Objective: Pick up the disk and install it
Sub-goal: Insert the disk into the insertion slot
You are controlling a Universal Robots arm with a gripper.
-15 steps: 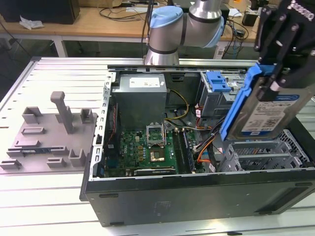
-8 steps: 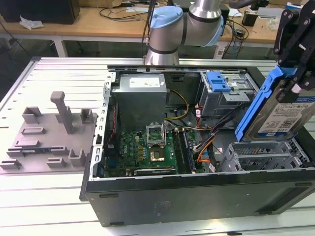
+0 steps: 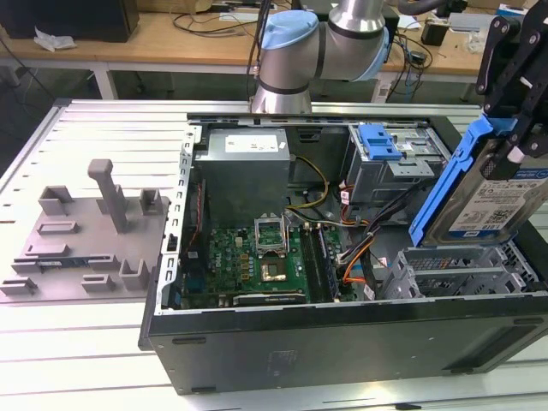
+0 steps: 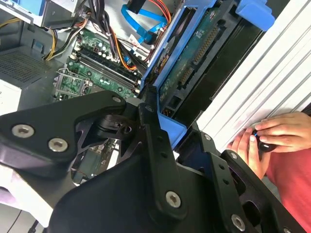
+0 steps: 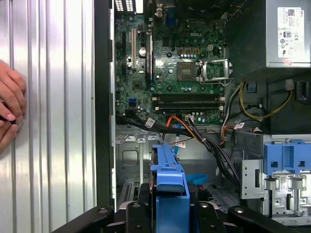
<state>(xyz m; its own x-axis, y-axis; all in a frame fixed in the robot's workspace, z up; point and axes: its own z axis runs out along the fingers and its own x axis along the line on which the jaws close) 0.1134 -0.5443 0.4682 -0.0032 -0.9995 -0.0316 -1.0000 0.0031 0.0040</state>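
Observation:
My black gripper (image 3: 507,128) is shut on the disk (image 3: 492,201) at the exterior view's right. The disk is a silver drive with a white-and-blue label and a bright blue carrier rail. It hangs tilted, nearly on edge, just above the empty metal drive cage (image 3: 458,270) in the near right corner of the open computer case (image 3: 342,334). In the first wrist view the blue carrier (image 5: 167,187) sits between the black fingers (image 5: 138,213), edge-on over the case. The second wrist view shows the disk's green circuit-board underside (image 4: 194,60) and blue rail (image 4: 170,128).
Inside the case lie the motherboard (image 3: 257,257), a grey power supply (image 3: 244,167), bundled cables (image 3: 360,248) and a rear bay with a blue latch (image 3: 379,141). A grey fixture (image 3: 81,231) sits on the slatted table at the left. A person's hand (image 5: 9,109) rests on the table beside the case.

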